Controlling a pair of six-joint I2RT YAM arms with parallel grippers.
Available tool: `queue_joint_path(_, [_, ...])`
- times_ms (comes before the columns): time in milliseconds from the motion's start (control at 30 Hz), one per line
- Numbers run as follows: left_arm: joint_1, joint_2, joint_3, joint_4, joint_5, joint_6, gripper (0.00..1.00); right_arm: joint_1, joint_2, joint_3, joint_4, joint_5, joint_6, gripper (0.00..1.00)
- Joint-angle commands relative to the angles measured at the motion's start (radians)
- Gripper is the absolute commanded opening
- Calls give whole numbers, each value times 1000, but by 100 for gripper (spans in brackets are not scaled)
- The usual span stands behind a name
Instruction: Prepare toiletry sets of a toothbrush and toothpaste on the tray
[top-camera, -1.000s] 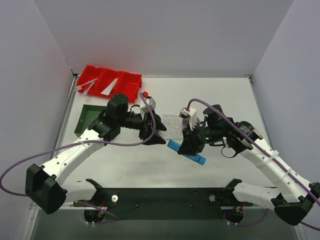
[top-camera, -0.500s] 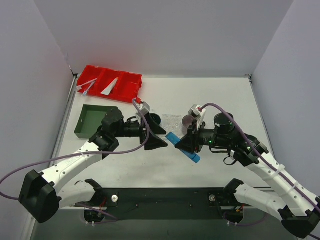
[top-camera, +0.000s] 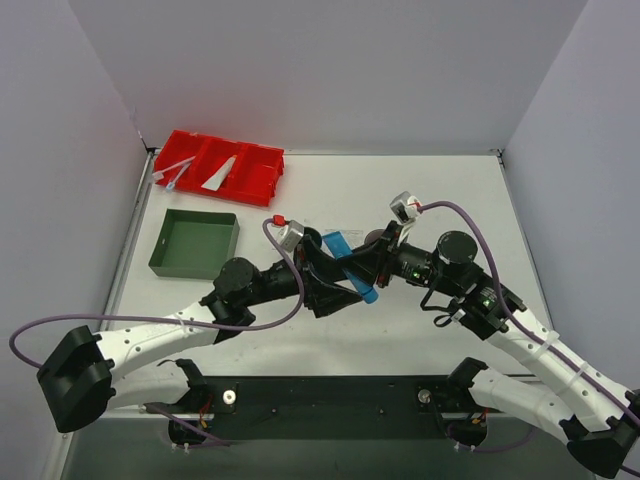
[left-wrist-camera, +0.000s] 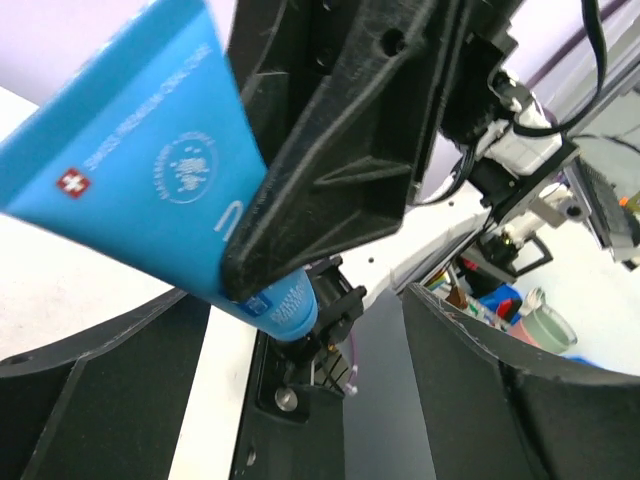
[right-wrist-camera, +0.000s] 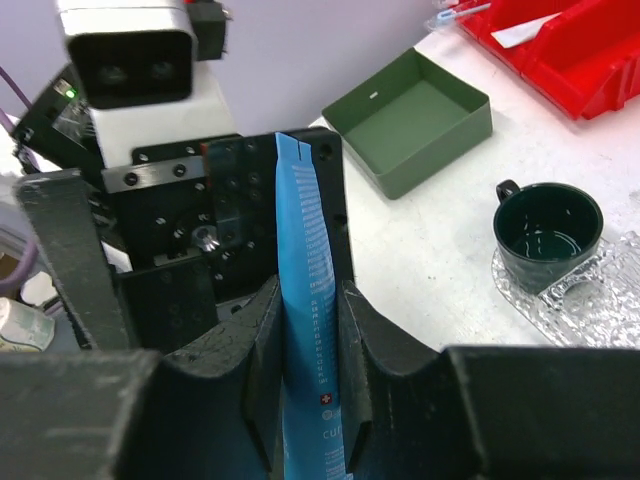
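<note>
In the right hand (right-wrist-camera: 308, 310), blue toothpaste (right-wrist-camera: 300, 220), left hand (left-wrist-camera: 300, 300) opposite, mug (right-wrist-camera: 548, 232) by tray (right-wrist-camera: 590, 290)

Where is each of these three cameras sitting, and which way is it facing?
Top external: above and behind the bases, looking down at the table; left arm and right arm show.
Left wrist: on the left gripper, facing the toothpaste; its open fingers frame the bottom.
Right wrist: on the right gripper, facing the green tray; its fingers clamp the toothpaste.
Both wrist views share the toothpaste.
</note>
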Motion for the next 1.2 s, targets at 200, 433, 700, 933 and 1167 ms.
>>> queue_joint_path(200, [-41,116,16,248,-89,-106,81,30,-39,-53,277,26,49,11])
queue_joint_path(433, [-43,125,12,277,-99,-123,56,36,-46,-70,291,36,52,13])
queue_joint_path(700, [-43,142,5,287,-90,-135,26,36,-58,-85,271,73,58,22])
queue_joint_path(933, [-35,73,31,32,-6,6,15,34,-98,-21,51,119,10,47])
queue_joint_path(1167, [-30,-17,198,-635,124,482,15,-8,-89,158,-365,135,-86,63])
